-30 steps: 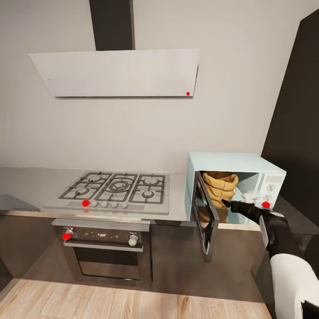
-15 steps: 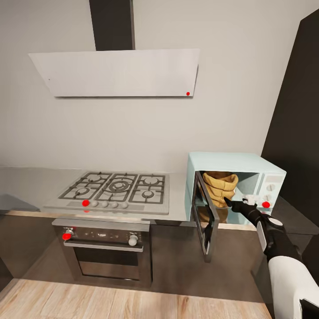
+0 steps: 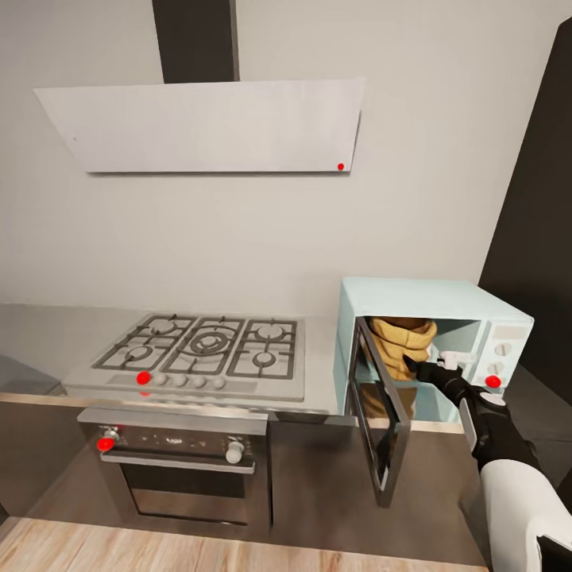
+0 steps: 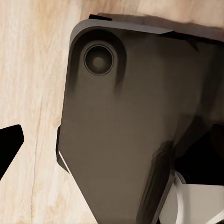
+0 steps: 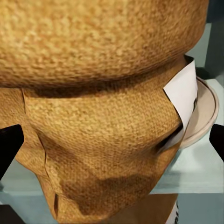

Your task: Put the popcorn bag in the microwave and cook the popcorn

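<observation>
Head view. The microwave (image 3: pixel 433 345), a pale mint-blue box, stands at the right end of the grey steel countertop (image 3: pixel 48 334), with its dark glass door (image 3: pixel 380 417) swung open toward you on the left-hand hinge. Its white knob panel (image 3: pixel 500 353) carries a red dot at the lower corner. Inside the cavity sits the popcorn bag (image 3: pixel 401 342): a mustard-tan sack with a thick rolled rim, upright, reaching close to the cavity ceiling. Your right gripper (image 3: pixel 421 367) is at the cavity mouth, its black fingers pointing at the lower side of the sack; the black forearm and white upper-arm shell run back to the lower right corner. To the left of the microwave lies the gas hob (image 3: pixel 202 353) with dark grey grates, above the steel oven (image 3: pixel 179 457); the white slanted hood (image 3: pixel 202 123) hangs on the grey wall.

Right wrist view. The popcorn bag (image 5: pixel 102 107) shows a coarse burlap weave, a bulging rolled rim and a creased, folded body. It rests on a pale round turntable plate (image 5: pixel 205 114) over the mint floor of the cavity. A white flap (image 5: pixel 184 93) lies against its side. The two black fingertips (image 5: pixel 9 147) sit at opposite edges, spread wide, with the sack between them and not clamped.

Left wrist view. A dark robot part lies over pale wood floor (image 4: pixel 28 70). One black fingertip (image 4: pixel 9 149) shows at the edge; you cannot tell how the jaws of your left gripper stand.
</observation>
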